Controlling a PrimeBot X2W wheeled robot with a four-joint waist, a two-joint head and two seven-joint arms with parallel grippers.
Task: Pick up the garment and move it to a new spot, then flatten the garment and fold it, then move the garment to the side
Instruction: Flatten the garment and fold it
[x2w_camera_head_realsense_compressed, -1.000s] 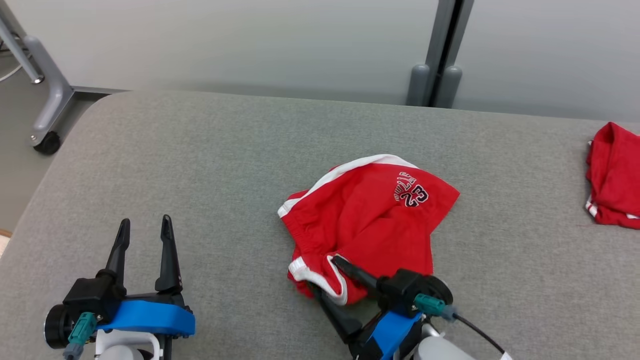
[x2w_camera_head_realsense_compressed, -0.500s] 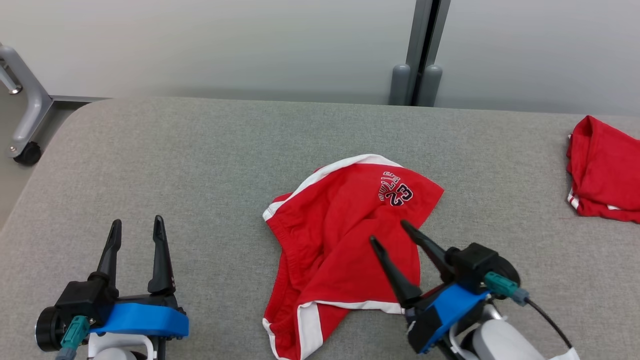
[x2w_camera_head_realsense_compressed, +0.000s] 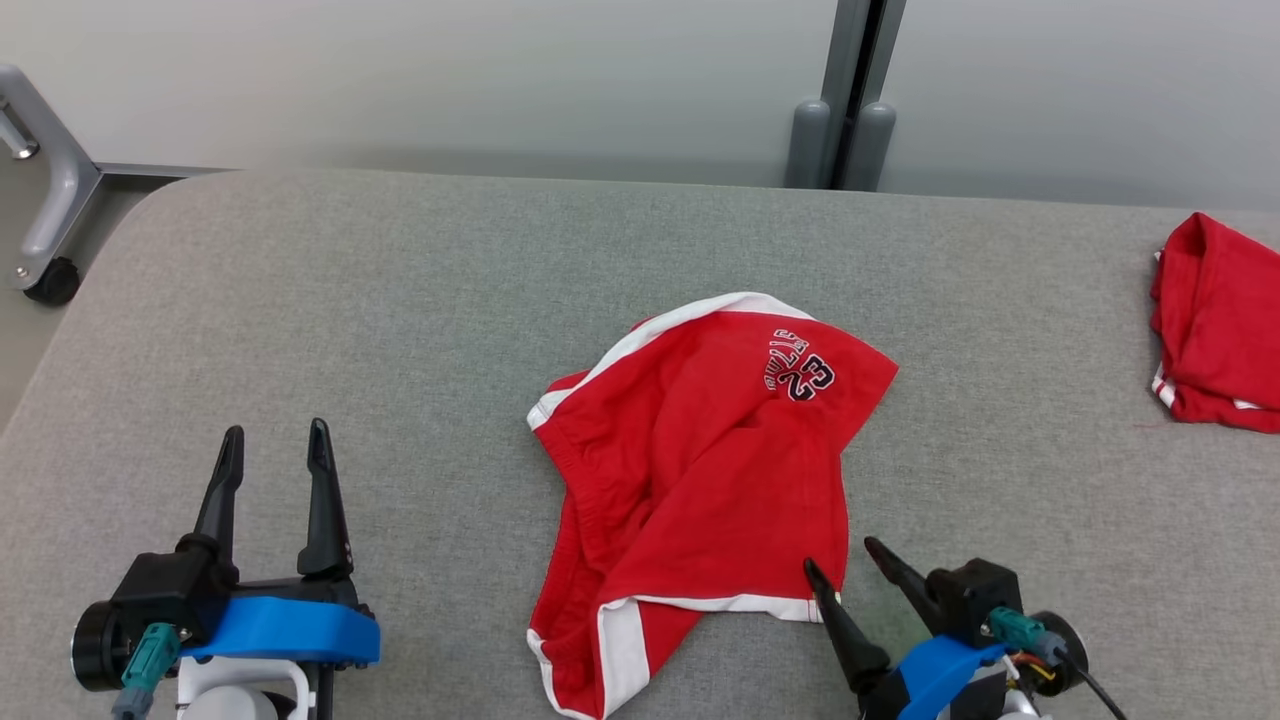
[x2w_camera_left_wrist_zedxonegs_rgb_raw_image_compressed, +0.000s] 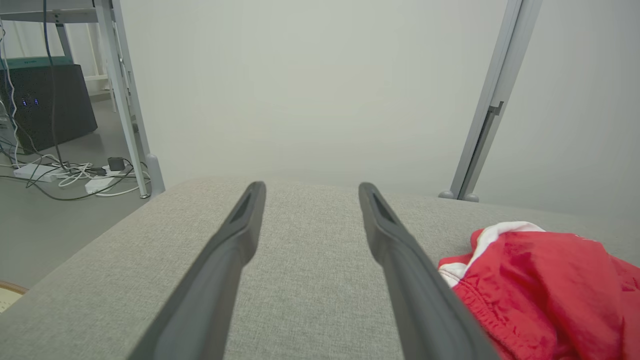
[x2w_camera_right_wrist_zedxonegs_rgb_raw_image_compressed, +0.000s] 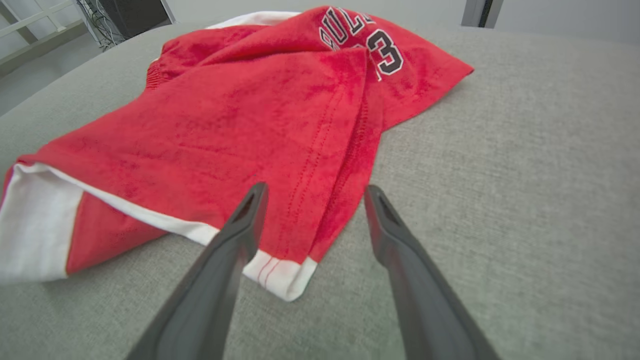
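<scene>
A red garment (x2w_camera_head_realsense_compressed: 700, 470) with white trim and a printed number 23 lies rumpled near the middle of the grey counter (x2w_camera_head_realsense_compressed: 400, 300), one white-banded hem turned toward the robot. The right claw (x2w_camera_head_realsense_compressed: 839, 555), fingers spread wide and holding nothing, is poised just beside that hem's right corner, while the left claw (x2w_camera_head_realsense_compressed: 276, 430), equally wide and empty, sits well apart to the garment's left. A second red garment (x2w_camera_head_realsense_compressed: 1215, 320) lies folded at the counter's far right edge.
</scene>
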